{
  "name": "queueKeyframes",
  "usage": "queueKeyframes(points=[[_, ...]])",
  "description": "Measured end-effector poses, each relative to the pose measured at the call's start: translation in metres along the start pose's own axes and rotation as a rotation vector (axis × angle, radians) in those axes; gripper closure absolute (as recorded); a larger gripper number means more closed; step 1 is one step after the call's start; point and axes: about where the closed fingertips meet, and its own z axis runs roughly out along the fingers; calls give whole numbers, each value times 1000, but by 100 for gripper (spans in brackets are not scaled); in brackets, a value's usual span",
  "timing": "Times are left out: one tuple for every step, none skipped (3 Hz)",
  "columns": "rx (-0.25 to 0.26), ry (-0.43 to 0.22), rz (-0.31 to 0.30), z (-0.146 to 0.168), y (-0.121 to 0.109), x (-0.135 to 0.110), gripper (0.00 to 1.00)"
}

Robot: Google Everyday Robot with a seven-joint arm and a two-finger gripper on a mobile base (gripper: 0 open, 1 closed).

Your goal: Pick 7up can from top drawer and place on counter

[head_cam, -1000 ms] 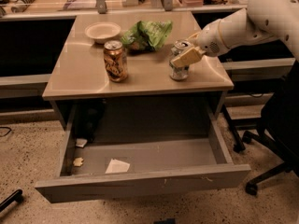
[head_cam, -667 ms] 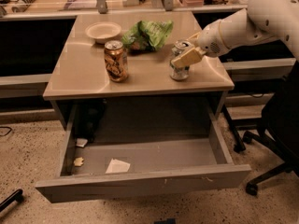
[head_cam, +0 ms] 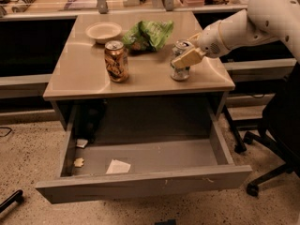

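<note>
The 7up can (head_cam: 180, 73) stands upright on the beige counter (head_cam: 84, 74), near its right front part. My gripper (head_cam: 182, 55) reaches in from the right and is opening around the can's middle; one tan finger (head_cam: 188, 58) crosses the front of the can, the other is hidden behind it. The top drawer (head_cam: 140, 184) is pulled wide open below the counter, with paper scraps (head_cam: 117, 167) on its floor.
A brown-and-gold can (head_cam: 116, 61), a white bowl (head_cam: 103, 31) and a green bag (head_cam: 150, 34) stand on the counter. A long cluttered desk (head_cam: 56, 3) runs behind. A black office chair (head_cam: 276, 139) is at the right, by the drawer's corner.
</note>
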Motion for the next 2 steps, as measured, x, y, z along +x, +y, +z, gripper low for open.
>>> queueKeyframes(points=[[0,0,0,0,0,0,11],[0,0,0,0,0,0,0]])
